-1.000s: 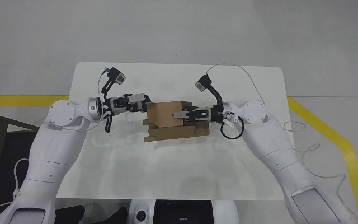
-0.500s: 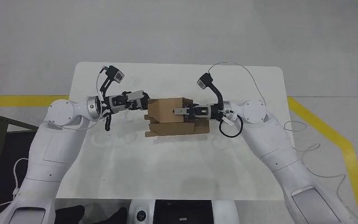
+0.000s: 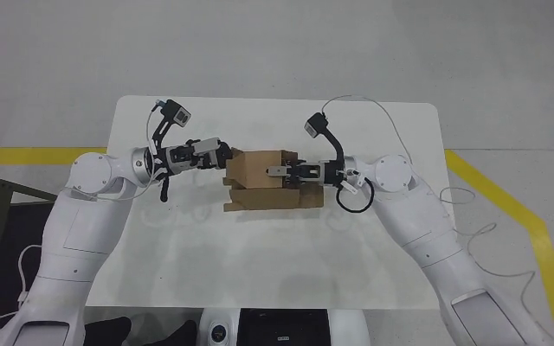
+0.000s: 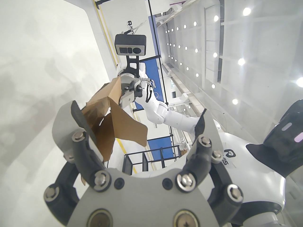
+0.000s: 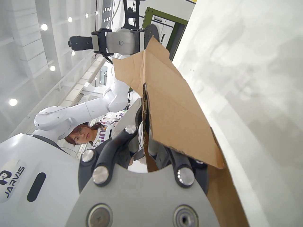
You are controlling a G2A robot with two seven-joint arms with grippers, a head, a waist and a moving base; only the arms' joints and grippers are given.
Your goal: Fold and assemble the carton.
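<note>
A brown cardboard carton (image 3: 260, 169) with loose flaps is held up partly opened above the middle of the white table (image 3: 389, 251). My right gripper (image 3: 279, 171) reaches in from the carton's right side and is shut on one upright wall; in the right wrist view the cardboard edge (image 5: 144, 109) runs between the fingers of that gripper (image 5: 146, 142). My left gripper (image 3: 223, 154) is at the carton's left end, open. In the left wrist view, one pad (image 4: 79, 116) of the left gripper (image 4: 139, 121) lies against a flap of the carton (image 4: 127, 126), the other stands free.
The table has bare room all around the carton, on the near and far sides. A yellow floor stripe (image 3: 35, 156) runs past both table ends. The right arm's cable (image 3: 381, 112) loops above the far right of the table.
The carton has shifted slightly toward the far side of the table with the right gripper holding it. The left gripper has stayed open at the left end.
</note>
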